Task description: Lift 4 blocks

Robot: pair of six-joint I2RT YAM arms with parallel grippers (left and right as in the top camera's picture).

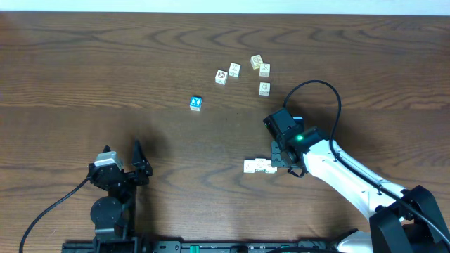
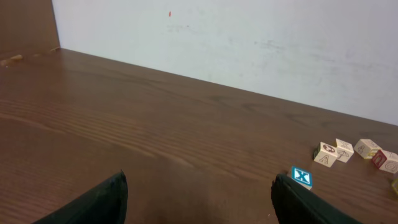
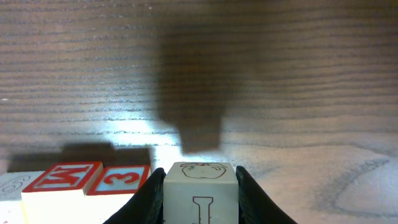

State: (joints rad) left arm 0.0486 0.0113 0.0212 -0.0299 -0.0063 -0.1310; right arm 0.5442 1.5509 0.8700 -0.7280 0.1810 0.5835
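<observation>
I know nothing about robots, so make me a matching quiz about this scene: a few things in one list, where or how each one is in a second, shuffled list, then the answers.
Things:
1. left gripper
2. right gripper
3. blue cube
4. red-lettered blocks

States or places:
A. closed on a cream block
B. side by side, next to the cream block
C. open, holding nothing
D. standing alone, apart from the rest

Pairs: 1-C, 2-A, 3-D, 4-B
</observation>
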